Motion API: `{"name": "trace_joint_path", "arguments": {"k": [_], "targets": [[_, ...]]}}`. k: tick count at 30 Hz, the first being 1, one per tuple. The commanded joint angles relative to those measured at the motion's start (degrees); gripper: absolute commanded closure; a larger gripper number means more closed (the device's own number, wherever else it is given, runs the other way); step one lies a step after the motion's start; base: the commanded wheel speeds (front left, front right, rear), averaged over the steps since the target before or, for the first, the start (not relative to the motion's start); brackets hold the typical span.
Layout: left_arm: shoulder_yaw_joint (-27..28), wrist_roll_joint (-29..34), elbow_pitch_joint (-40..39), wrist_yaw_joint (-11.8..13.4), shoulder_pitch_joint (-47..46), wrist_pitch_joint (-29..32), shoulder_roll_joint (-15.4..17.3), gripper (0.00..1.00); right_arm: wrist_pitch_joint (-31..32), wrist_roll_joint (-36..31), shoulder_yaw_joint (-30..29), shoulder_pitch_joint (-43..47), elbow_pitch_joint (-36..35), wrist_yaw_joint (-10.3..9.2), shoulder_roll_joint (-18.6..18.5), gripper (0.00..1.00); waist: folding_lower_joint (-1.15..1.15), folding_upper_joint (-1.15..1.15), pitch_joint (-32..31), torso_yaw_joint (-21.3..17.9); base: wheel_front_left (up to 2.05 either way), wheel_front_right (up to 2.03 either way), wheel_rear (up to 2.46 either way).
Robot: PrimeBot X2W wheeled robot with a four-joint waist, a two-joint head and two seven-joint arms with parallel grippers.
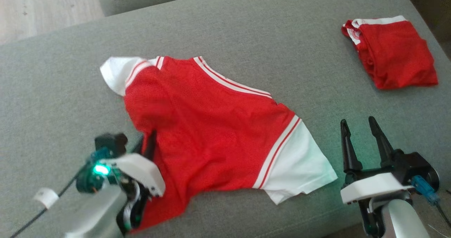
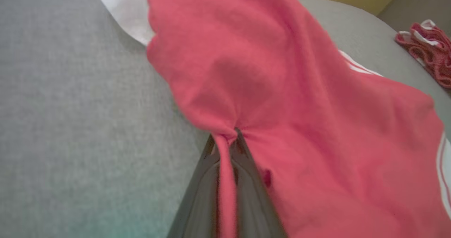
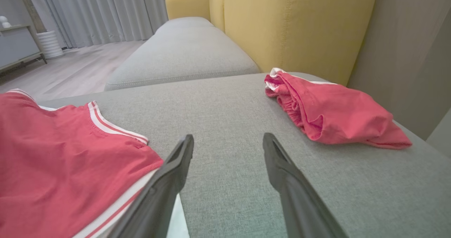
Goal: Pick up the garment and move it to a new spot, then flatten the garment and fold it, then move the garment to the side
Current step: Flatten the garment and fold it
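Both reaching forward low, left gripper (image 2: 233,135) pinching red garment (image 1: 211,125) edge, right gripper (image 1: 357,122) spread, empty

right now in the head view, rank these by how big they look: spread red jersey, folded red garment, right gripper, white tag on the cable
1. spread red jersey, largest
2. folded red garment and right gripper: about alike; the gripper sits nearer the camera, so unranked
3. white tag, smallest

garment (image 1: 211,125) lies mid-sofa (image 1: 264,30), folded shorts (image 1: 394,55) behind to its right.
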Motion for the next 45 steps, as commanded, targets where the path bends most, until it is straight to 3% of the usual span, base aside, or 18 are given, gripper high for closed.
{"name": "trace_joint_path", "arguments": {"k": [1,8,13,14,15,16,17,19,22,27,32,38,45], "targets": [[3.15,1.37,0.92,0.74,-4.92,-2.02,0.85,1.0,-0.63,-0.27,1.44,-1.92,-1.63,-0.05,-0.36,0.0,0.0,0.0,0.37,-0.43,0.0,0.0,0.0],[6.1,3.99,10.88,1.41,-13.52,-7.65,0.48,1.0,-0.63,-0.63,1.52,-2.15,-1.34,-0.05,-0.36,0.0,0.0,0.0,1.18,-1.7,0.0,0.0,0.0],[6.01,6.99,18.44,-0.76,-18.2,-12.42,0.59,1.0,-0.63,-0.58,1.64,-2.22,-1.01,-0.05,-0.36,0.0,0.0,0.0,1.39,-2.34,0.0,0.0,0.0],[6.19,7.4,19.41,-0.86,-18.52,-13.11,0.44,0.71,-0.63,-0.58,1.61,-2.18,-0.95,-0.05,-0.36,0.0,0.0,0.0,1.33,-2.34,0.0,0.0,0.0],[6.38,7.74,20.19,-1.03,-18.59,-13.64,0.24,0.48,-0.63,-0.62,1.58,-2.1,-0.84,-0.05,-0.36,0.0,0.0,0.0,1.13,-2.33,0.0,0.0,0.0],[6.81,7.77,20.67,-1.25,-18.39,-14.05,-0.07,0.05,-0.63,-0.66,1.52,-2.03,-0.7,-0.05,-0.36,0.0,0.0,0.0,0.9,-2.29,0.0,0.0,0.0],[7.29,8.05,20.82,-1.25,-18.05,-14.39,-0.25,0.0,-0.63,-0.67,1.38,-1.95,-0.62,-0.05,-0.36,0.0,0.0,0.0,0.52,-2.2,0.0,0.0,0.0],[7.67,8.73,20.51,-1.13,-17.53,-14.62,-0.29,0.0,-0.63,-0.69,1.2,-1.83,-0.6,-0.05,-0.36,0.0,0.0,0.0,0.14,-2.09,0.0,0.0,0.0],[13.24,11.62,13.84,0.69,-14.14,-14.81,-0.27,0.0,-0.63,-0.79,0.12,-1.24,-1.13,-0.05,-0.36,0.0,0.0,0.0,-1.1,-1.35,0.0,0.0,0.0],[23.92,18.14,-1.36,3.88,0.06,-14.84,-1.43,0.0,-0.63,-1.4,-2.03,0.03,-2.57,-0.05,-0.36,0.0,0.0,0.0,-3.55,0.61,0.0,0.0,0.0],[29.72,23.42,-11.13,5.03,14.6,-14.85,-4.13,0.0,-0.63,-2.04,-3.47,1.37,-3.15,-0.05,-0.36,0.0,0.0,0.0,-5.4,2.59,0.0,0.0,0.0],[32.61,25.86,-15.15,3.18,26.37,-14.85,-7.23,0.0,-0.63,-2.49,-3.07,2.47,-2.94,-0.05,-0.36,0.0,0.0,0.0,-6.21,3.82,0.0,0.0,0.0],[29.8,25.92,-9.14,-1.16,31.37,-13.83,-8.26,0.0,-0.63,-2.54,-2.53,2.63,-2.69,-0.05,-0.36,0.0,0.0,0.0,-6.08,4.2,0.0,0.0,0.0]]}}
